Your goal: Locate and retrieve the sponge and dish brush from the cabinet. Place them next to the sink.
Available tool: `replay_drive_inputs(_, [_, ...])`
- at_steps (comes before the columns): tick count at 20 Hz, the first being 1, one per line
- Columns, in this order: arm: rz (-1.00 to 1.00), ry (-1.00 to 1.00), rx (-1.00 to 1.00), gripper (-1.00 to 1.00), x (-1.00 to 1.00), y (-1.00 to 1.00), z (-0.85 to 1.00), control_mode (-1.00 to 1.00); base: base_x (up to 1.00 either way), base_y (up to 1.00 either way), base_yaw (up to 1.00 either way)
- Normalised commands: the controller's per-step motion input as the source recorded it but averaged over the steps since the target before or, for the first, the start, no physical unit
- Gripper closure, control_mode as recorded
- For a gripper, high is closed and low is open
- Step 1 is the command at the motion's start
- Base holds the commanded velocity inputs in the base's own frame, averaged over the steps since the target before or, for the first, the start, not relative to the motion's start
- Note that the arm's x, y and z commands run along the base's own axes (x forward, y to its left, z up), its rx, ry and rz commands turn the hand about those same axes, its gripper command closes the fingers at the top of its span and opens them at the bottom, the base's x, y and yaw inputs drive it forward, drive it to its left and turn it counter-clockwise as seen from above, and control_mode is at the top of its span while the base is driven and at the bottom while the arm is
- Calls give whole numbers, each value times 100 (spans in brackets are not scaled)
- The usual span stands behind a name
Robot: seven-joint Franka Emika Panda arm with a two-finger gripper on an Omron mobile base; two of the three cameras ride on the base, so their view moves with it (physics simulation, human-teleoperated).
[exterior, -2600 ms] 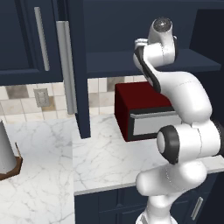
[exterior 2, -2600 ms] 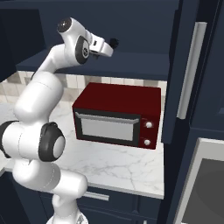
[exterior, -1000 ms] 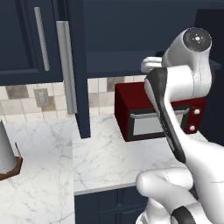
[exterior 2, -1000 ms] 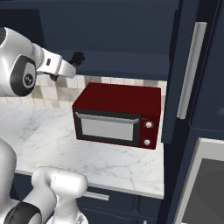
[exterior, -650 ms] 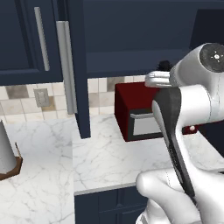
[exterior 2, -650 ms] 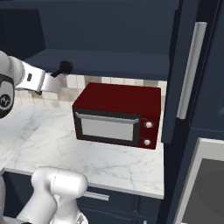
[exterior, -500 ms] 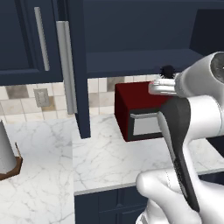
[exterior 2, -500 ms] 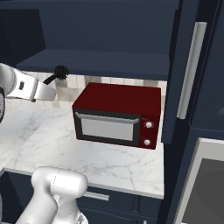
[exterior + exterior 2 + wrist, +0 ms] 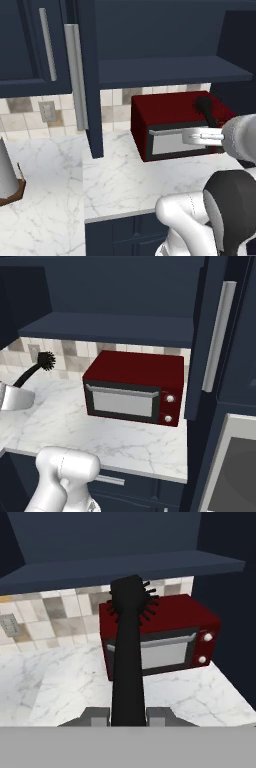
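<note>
The black dish brush [image 9: 127,647] juts out ahead of my hand, its bristled head in front of the microwave. My gripper [image 9: 127,716] is shut on the lower end of its handle. In the left base view the dish brush [image 9: 205,107] rises from the gripper [image 9: 216,131] in front of the microwave top. From the right base camera the dish brush [image 9: 46,361] and gripper [image 9: 17,387] hang over the counter's left part. The navy cabinet [image 9: 165,70] stands open, its door [image 9: 75,75] swung out. The sponge and the sink are out of view.
A dark red microwave [image 9: 132,388] stands on the white marble counter [image 9: 115,185] below the cabinet shelf [image 9: 110,326]. A grey cylinder on a brown base [image 9: 6,175] stands at the far left. An oven front [image 9: 235,466] sits at the right.
The arm has swung out and down from the cabinet with the brush in the gripper; the hand now hangs lower, over the counter in front of the microwave.
</note>
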Motion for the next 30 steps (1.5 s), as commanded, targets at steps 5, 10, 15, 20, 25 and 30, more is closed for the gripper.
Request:
replay_drive_inputs(5, [2, 0, 1, 100, -85, 12, -9, -100, 0, 0, 0])
replay_drive_inputs(10, [0, 0, 0, 100, -6, 1, 0, -100, 0, 0, 0])
replay_drive_inputs(15, [0, 0, 0, 100, 0, 0, 0, -100, 0, 0, 0])
replay_drive_inputs(20, [0, 0, 0, 100, 0, 0, 0, 100, 0, 0, 0])
replay_drive_inputs(25, [0, 0, 0, 100, 0, 0, 0, 100, -22, -2, -1])
replay_drive_inputs(30, [0, 0, 0, 100, 0, 0, 0, 100, -56, 0, 0])
